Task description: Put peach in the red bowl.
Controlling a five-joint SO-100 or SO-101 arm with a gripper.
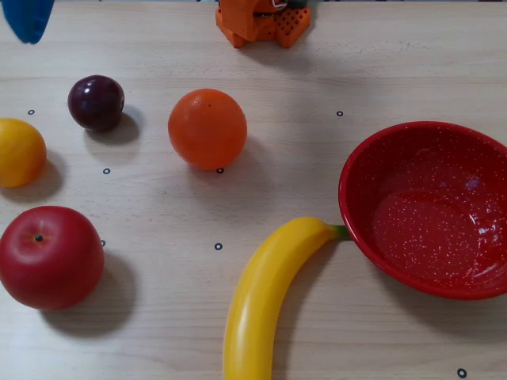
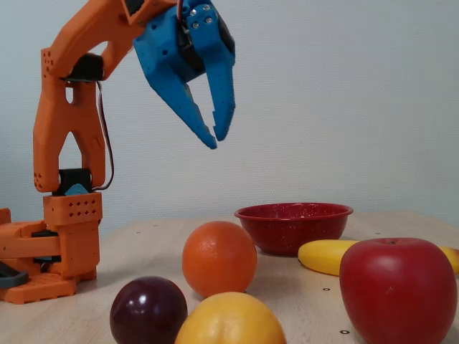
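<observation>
Five fruits lie on the table [image 1: 317, 71] in a fixed view from above: the peach [image 1: 20, 152] at the left edge, plum [image 1: 96, 102], orange [image 1: 207, 128], apple [image 1: 50, 256] and banana [image 1: 265, 297] touching the empty bowl [image 1: 372, 158]. From the side, the gripper [image 2: 217, 140] hangs high, slightly parted, holding nothing; the peach [image 2: 229, 319] sits nearest.

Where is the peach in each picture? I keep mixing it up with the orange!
Fixed view from above: the peach sits at the left edge, below and left of the plum.
Fixed view from the side: the peach is at the bottom middle, closest to the camera, right of the plum.
Shared landmark: the dark plum right beside it.
</observation>
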